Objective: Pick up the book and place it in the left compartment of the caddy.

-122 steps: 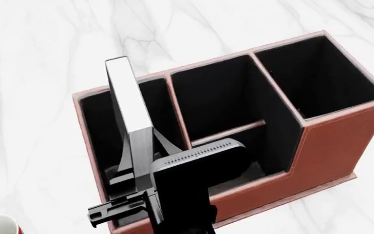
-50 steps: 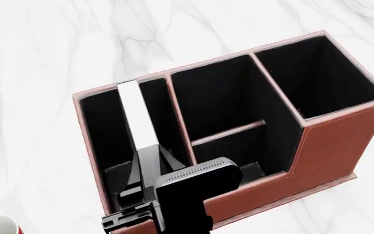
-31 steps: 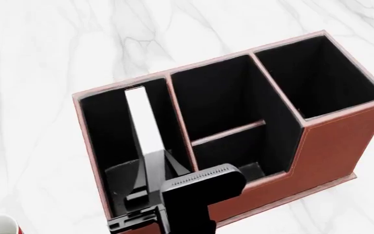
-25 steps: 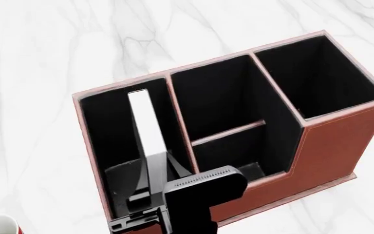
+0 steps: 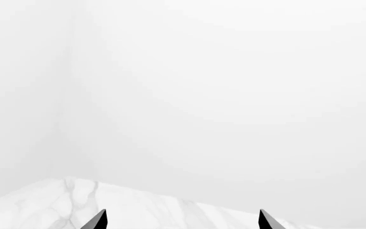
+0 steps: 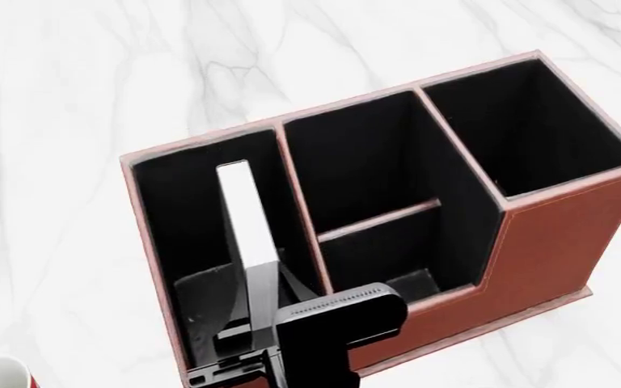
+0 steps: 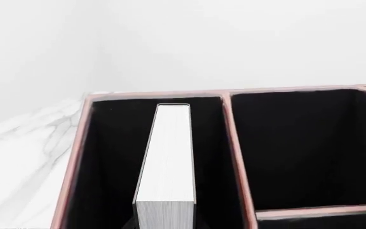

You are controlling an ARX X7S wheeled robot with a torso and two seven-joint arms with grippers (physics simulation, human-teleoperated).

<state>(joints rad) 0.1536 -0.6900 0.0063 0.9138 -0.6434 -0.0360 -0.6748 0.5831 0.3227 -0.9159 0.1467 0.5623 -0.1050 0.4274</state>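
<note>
I have the book standing on edge inside the caddy's left compartment, page edges up and its length running along the cell; I hold it that way because the cell is long and narrow, so a slim upright profile slips between the outer wall and the pink-rimmed divider without catching either; in the right wrist view it sits between those two walls with dark gaps on both sides. The right hand grasps the book at its near end, fingers clamped across the black covers, which leaves the far end free to go down into the cell; I cannot tell whether its lower edge rests on the floor of the cell. The left hand is away from the caddy, its two fingertips spread apart with nothing between them, looking out over the marble surface. The book itself is a thick hardcover; plain black covers, a bright white block of pages with fine lines at the near end, far smaller than the caddy.
</note>
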